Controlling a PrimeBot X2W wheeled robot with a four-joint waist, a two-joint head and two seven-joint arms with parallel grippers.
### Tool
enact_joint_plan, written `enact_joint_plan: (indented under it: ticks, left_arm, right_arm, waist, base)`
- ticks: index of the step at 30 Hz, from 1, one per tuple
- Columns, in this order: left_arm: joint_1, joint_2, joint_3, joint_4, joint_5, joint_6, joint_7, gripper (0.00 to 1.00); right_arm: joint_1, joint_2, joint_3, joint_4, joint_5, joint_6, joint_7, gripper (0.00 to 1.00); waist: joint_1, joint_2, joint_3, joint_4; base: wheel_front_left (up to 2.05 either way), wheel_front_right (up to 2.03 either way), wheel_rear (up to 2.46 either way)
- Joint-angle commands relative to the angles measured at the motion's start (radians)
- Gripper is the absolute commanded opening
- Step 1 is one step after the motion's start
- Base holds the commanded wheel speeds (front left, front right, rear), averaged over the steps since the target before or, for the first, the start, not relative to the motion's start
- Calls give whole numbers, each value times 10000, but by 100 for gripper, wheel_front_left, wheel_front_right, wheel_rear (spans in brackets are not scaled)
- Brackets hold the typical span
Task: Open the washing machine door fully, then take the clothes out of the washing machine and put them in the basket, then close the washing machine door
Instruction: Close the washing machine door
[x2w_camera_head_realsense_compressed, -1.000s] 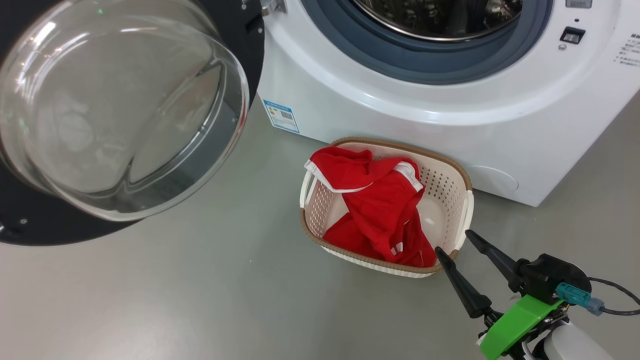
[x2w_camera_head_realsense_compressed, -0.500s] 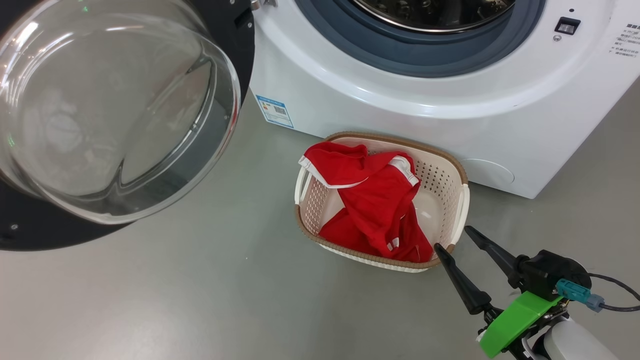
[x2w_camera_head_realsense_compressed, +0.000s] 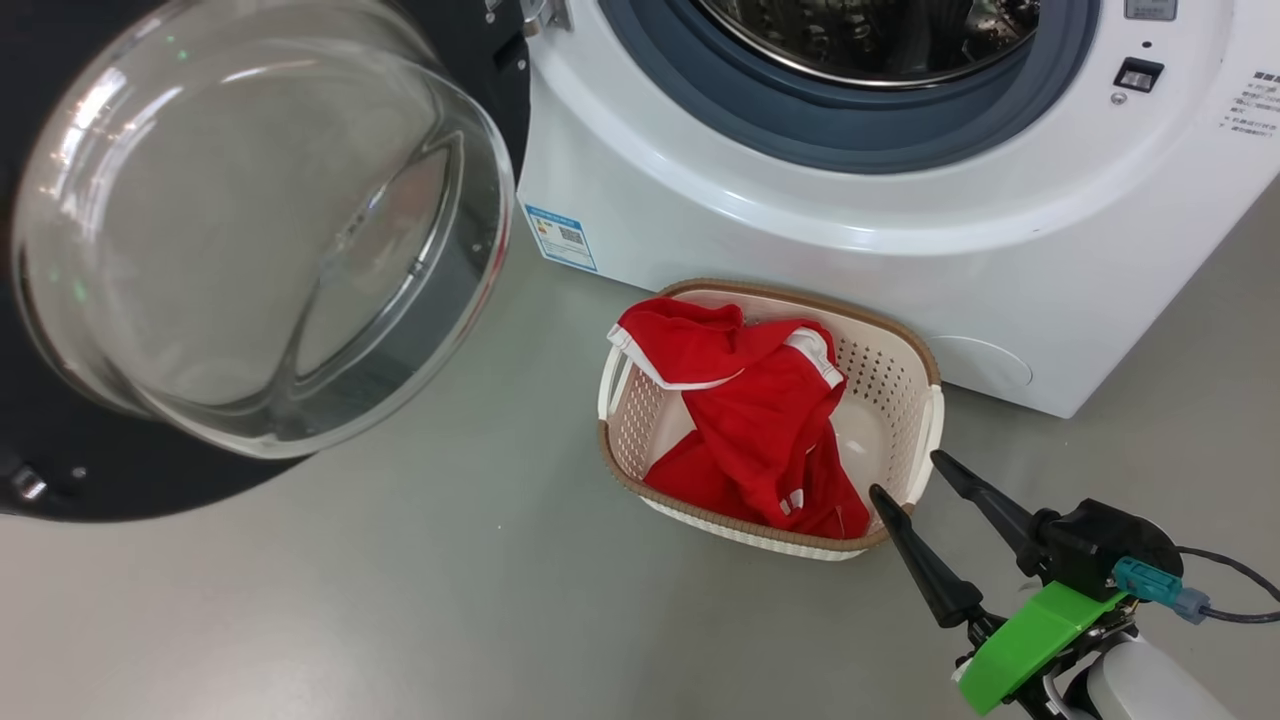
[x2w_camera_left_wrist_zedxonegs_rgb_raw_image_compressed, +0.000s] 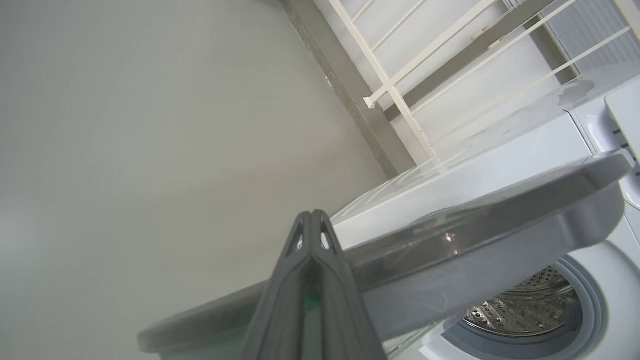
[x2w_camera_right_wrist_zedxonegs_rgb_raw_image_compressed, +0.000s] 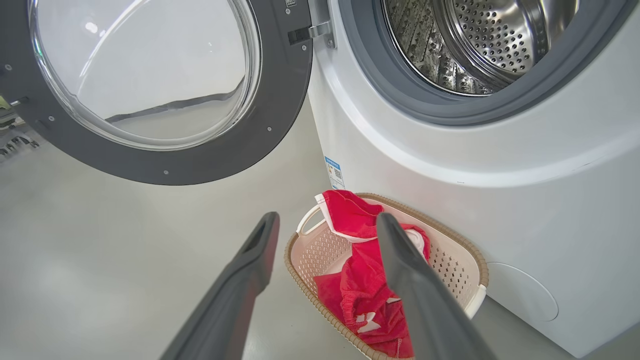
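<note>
The washing machine door (x2w_camera_head_realsense_compressed: 100, 490) stands swung open at the left, its glass bowl (x2w_camera_head_realsense_compressed: 260, 230) bulging toward me. The white washing machine (x2w_camera_head_realsense_compressed: 800, 230) shows its steel drum (x2w_camera_right_wrist_zedxonegs_rgb_raw_image_compressed: 475, 45) with no fabric visible inside. The red clothes (x2w_camera_head_realsense_compressed: 760, 420) lie piled in the basket (x2w_camera_head_realsense_compressed: 925, 400) on the floor against the machine's front. My right gripper (x2w_camera_head_realsense_compressed: 903, 473) hovers open just off the basket's near right corner, nothing between its fingers. In the left wrist view my left gripper (x2w_camera_left_wrist_zedxonegs_rgb_raw_image_compressed: 311, 214) is shut and empty beside the door's grey outer edge (x2w_camera_left_wrist_zedxonegs_rgb_raw_image_compressed: 500, 225); I cannot tell if it touches.
Grey floor (x2w_camera_head_realsense_compressed: 450, 600) spreads in front of the machine and under the open door. A white rail frame (x2w_camera_left_wrist_zedxonegs_rgb_raw_image_compressed: 400, 90) and a wall stand behind the machine. A blue-bordered label (x2w_camera_head_realsense_compressed: 562, 237) sits low on the machine's front.
The head camera swayed left and back. Against the machine, the door's glass now sits slightly further right and lower than a second ago. The right gripper, basket and clothes have not moved.
</note>
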Motion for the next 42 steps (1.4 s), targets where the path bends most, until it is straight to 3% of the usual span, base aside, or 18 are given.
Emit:
enact_joint_plan:
  ticks: [1,15,28,42]
  left_arm:
    - [262,278,-111,-621,-235,-105,541,0]
    - [1955,792,-734,-3757,-1517,-105,2133,0]
    - [2896,1077,-1321,-6241,-2493,-105,2982,0]
    - [3376,543,-2436,-8148,-2481,-105,2850,0]
  right_arm:
    - [23,34,133,-203,-10,16,-120,100]
    - [140,203,22,-217,-7,16,-120,100]
    - [521,210,-252,-301,-129,16,-120,100]
    - [947,327,-548,-408,-416,16,-120,100]
  waist:
    - [0,-1,-48,22]
    - [0,-1,-393,-48]
    - [0,-1,-826,-341]
    - [0,-1,-1236,-1487]
  base:
    - [0,0,0]
    - [0,0,0]
    - [0,0,0]
    - [0,0,0]
